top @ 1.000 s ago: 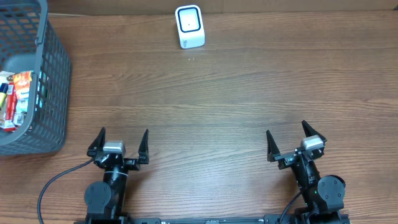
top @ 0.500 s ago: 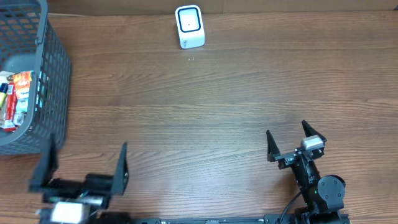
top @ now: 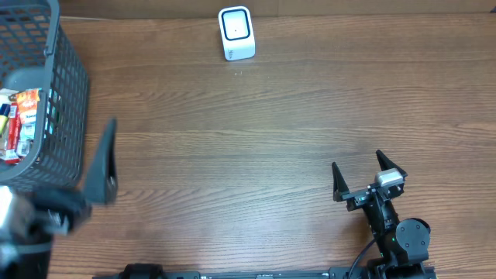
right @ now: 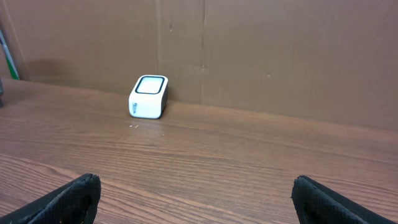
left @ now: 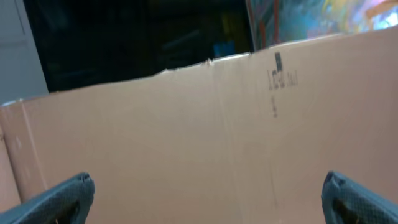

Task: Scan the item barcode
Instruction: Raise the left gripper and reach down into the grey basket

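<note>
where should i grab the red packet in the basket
Probably the red packet's upper end, pinched across its short width, coming straight down from above. The basket's tall mesh walls block any side approach, and other packs crowd against it, so only its top face looks free.

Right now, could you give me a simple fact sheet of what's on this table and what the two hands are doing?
Table: brown wood, cardboard wall behind
Scanner: small white box at the far edge
Basket: grey, left side, snack packets inside
Left hand: open, empty, up in the air beside the basket
Right hand: open, empty, low at the near edge, facing the scanner
Item to scan: none picked up yet
</note>
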Tool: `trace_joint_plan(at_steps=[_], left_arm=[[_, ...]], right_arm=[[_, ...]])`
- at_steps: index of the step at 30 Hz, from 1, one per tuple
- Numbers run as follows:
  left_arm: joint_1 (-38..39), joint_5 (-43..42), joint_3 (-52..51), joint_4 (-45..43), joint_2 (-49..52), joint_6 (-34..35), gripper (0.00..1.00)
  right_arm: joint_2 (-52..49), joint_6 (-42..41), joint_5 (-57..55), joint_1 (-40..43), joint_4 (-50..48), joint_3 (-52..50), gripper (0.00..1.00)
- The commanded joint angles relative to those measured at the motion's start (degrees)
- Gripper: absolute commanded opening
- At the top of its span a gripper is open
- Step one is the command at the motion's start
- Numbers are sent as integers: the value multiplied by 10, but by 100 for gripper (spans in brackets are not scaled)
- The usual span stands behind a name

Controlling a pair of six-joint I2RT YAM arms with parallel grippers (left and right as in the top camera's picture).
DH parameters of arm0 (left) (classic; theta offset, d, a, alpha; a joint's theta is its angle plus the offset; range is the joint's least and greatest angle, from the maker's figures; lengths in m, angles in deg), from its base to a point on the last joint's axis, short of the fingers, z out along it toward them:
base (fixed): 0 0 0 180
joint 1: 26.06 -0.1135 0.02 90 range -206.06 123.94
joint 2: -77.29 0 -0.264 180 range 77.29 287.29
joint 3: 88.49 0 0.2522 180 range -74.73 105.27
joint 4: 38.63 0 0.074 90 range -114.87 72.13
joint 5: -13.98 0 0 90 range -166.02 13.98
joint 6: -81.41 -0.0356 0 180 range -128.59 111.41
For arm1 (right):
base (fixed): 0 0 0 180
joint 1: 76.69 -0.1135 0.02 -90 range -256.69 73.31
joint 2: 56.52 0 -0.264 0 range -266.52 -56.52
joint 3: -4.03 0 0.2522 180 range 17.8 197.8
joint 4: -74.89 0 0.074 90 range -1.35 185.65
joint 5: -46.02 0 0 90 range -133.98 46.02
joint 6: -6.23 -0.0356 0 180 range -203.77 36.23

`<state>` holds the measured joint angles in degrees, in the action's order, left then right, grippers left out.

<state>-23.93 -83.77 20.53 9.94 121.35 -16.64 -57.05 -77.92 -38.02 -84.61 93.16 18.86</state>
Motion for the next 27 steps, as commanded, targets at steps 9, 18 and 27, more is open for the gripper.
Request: trace_joint_plan(at_steps=[9,18,27], left_arm=[[-4,44,400,369,339,-49,100],[-4,73,404,435,459,-74,100],[-15,229,403,431,470,-96,100]], right_arm=[[4,0,-1,1,-3,-6,100],[4,0,-1,1,-3,-6,100],[4,0,-1,1,-3,-6,100]])
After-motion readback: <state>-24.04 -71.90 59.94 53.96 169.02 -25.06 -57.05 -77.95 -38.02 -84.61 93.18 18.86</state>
